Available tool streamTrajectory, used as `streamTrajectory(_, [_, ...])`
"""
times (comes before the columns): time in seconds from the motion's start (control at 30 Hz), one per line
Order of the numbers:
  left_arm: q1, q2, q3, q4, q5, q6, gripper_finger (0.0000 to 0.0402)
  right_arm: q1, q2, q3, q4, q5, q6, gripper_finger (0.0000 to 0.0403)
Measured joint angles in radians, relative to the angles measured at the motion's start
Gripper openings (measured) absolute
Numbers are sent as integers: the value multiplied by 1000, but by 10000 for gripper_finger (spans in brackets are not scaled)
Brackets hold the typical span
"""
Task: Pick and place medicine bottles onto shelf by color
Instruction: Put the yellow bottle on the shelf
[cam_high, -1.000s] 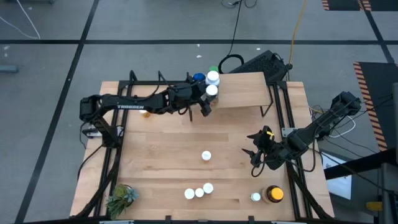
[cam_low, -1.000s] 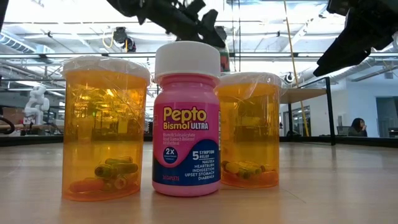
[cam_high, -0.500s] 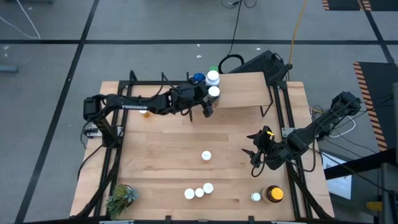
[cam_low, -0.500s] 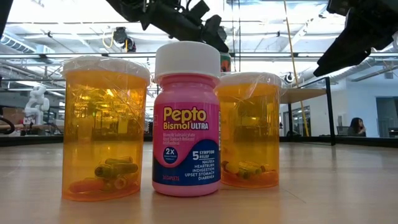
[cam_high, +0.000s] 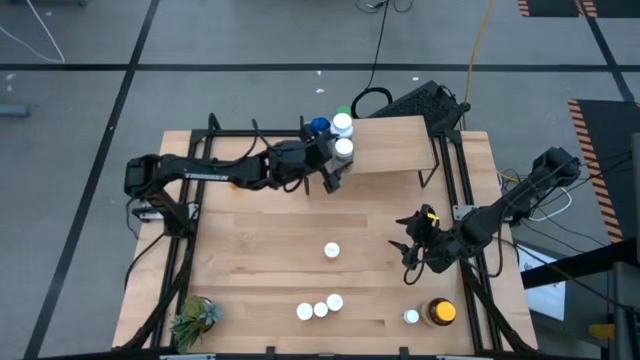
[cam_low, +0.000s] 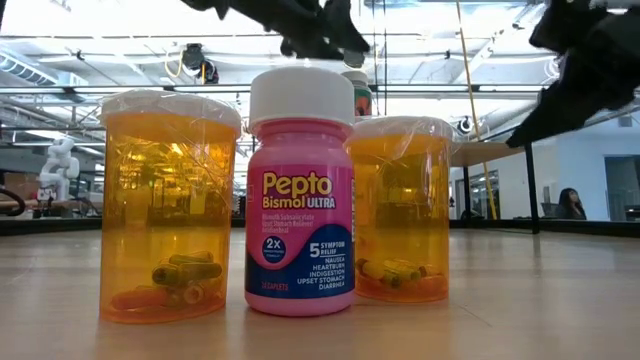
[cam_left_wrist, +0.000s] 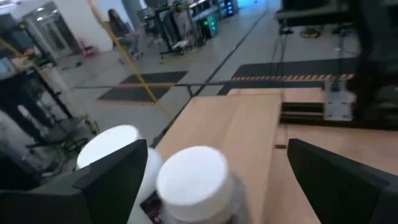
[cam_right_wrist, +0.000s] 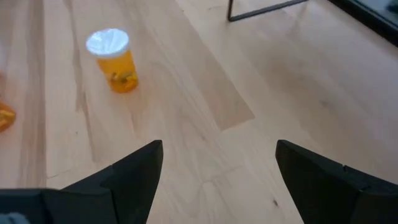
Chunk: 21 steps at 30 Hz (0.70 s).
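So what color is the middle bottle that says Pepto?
The Pepto bottle is pink with a white cap and a dark blue band; the low view shows it best.

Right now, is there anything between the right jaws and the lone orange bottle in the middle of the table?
Nothing visible. The right gripper is open, and only bare table lies between it and the orange bottle, which stands alone.

4 medicine bottles (cam_high: 342, 148) crowd the shelf's (cam_high: 395, 145) 9 o'clock end; 3 bottles (cam_high: 320, 308) line up at the surface's (cam_high: 260, 250) 6 o'clock edge.
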Motion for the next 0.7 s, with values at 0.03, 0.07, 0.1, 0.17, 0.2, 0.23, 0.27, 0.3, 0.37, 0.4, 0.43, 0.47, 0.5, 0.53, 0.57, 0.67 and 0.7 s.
streamTrajectory(0.03, [-12,-14,0,-4,-6,2,392,-3,0,-22,47,0,-32,306])
streamTrajectory(0.07, [-25,-30,0,-13,-13,10,392,-8,1,-42,101,-1,-78,306])
streamTrajectory(0.1, [-38,-48,0,-27,-15,22,392,-11,1,-58,160,-2,-129,306])
streamTrajectory(0.17, [-63,-77,0,-55,-16,53,392,-15,0,-91,322,0,-240,306])
streamTrajectory(0.2, [-75,-88,0,-64,-16,68,392,-15,0,-109,406,-1,-307,306])
streamTrajectory(0.23, [-85,-100,0,-82,-16,78,392,-15,0,-123,489,-1,-379,306])
streamTrajectory(0.27, [-95,-108,0,-91,-16,86,392,-15,0,-137,578,-1,-451,306])
streamTrajectory(0.3, [-106,-115,0,-88,-16,96,392,-15,0,-151,663,-1,-520,306])
streamTrajectory(0.37, [-121,-128,0,-89,-16,123,392,-15,0,-182,811,0,-641,306])
streamTrajectory(0.4, [-126,-130,0,-85,-16,135,392,-16,0,-196,885,-1,-696,306])
streamTrajectory(0.43, [-131,-130,0,-77,-16,146,392,-16,0,-210,961,-1,-748,306])
streamTrajectory(0.47, [-135,-129,0,-75,-16,155,392,-18,0,-225,1037,-2,-799,306])
streamTrajectory(0.5, [-137,-128,0,-74,-16,159,392,-22,0,-240,1110,-4,-843,306])
streamTrajectory(0.53, [-138,-128,0,-68,-16,153,392,-25,0,-255,1177,-5,-875,306])
streamTrajectory(0.57, [-138,-127,0,-67,-14,129,392,-30,0,-271,1237,-5,-892,306])
streamTrajectory(0.67, [-138,-118,1,-74,18,12,392,-55,0,-292,1337,3,-857,306])
streamTrajectory(0.7, [-138,-113,1,-94,37,-25,392,-64,0,-292,1327,-1,-821,306])
